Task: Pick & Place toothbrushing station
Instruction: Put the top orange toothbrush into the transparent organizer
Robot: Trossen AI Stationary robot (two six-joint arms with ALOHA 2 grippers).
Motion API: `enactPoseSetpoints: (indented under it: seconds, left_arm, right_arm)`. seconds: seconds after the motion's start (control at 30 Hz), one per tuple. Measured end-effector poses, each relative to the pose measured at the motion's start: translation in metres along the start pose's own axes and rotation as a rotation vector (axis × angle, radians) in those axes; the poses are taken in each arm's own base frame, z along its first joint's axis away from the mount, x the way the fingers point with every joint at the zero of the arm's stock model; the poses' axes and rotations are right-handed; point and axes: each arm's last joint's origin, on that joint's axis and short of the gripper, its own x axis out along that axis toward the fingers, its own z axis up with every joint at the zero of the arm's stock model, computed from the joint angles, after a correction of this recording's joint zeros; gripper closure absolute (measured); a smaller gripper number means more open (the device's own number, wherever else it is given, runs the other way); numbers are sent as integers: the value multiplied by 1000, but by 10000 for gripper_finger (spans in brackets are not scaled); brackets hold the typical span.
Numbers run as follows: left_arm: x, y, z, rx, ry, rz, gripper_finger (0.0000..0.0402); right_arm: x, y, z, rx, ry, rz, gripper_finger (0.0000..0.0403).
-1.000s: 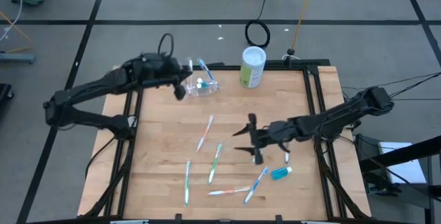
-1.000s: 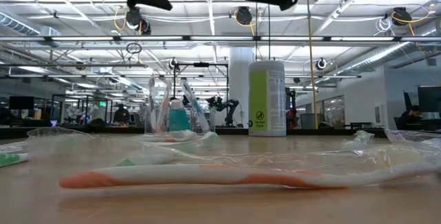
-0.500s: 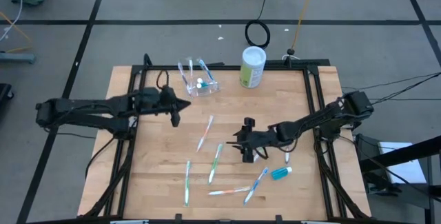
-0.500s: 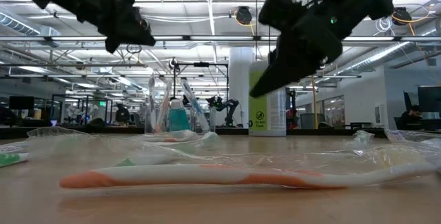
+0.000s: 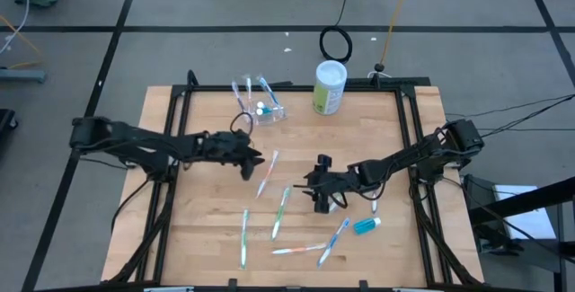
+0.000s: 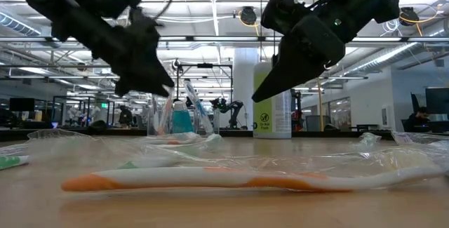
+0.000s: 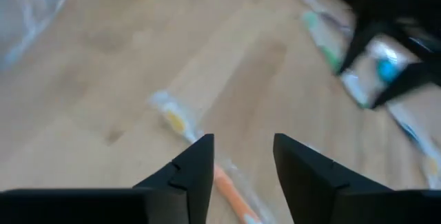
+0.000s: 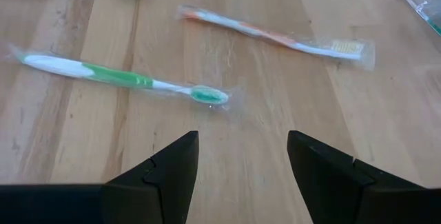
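Left gripper (image 5: 251, 162) hangs over the middle of the light wooden tabletop (image 5: 207, 229), fingers spread with nothing between them; its wrist view shows the wrapped orange-handled toothbrush (image 7: 207, 162) lying directly beyond the fingertips. In the high view that orange toothbrush (image 5: 267, 175) lies just beside this gripper, toward the table centre. Right gripper (image 5: 316, 193) is low over the table right of centre, fingers likewise apart and empty; its wrist view shows a wrapped green-and-white toothbrush (image 8: 124, 79) ahead of the fingers and the orange one (image 8: 275, 36) farther off.

Surface: wood planks in a black frame. Loose on it are the green toothbrush (image 5: 281, 211), a second green one (image 5: 244, 236), a blue one (image 5: 334, 240) and a short blue toothpaste tube (image 5: 366, 226), all toward the near edge. The small clear plastic holder (image 5: 258, 108), with toothbrushes standing in it, sits at the far edge, well apart from both grippers. A tall white-and-green cylindrical canister (image 5: 329, 87) stands near it.

Room, in the low view: open hall with ceiling rails and lights (image 6: 247, 16).
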Motion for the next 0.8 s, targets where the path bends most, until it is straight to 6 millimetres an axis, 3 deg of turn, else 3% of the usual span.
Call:
enactPoseSetpoints:
  seconds: [0.2, 0.53, 0.8]
  left_arm:
    - [33, 13, -11, -111, 33, 68, 251]
    - [79, 9, 0, -97, 145, 133, 270]
    - [83, 6, 13, -65, 242, 212, 270]
  right_arm:
    - [0, 0, 0, 1, -2, 1, 188]
    - [0, 0, 0, 1, -2, 1, 188]
    - [0, 0, 0, 1, -2, 2, 188]
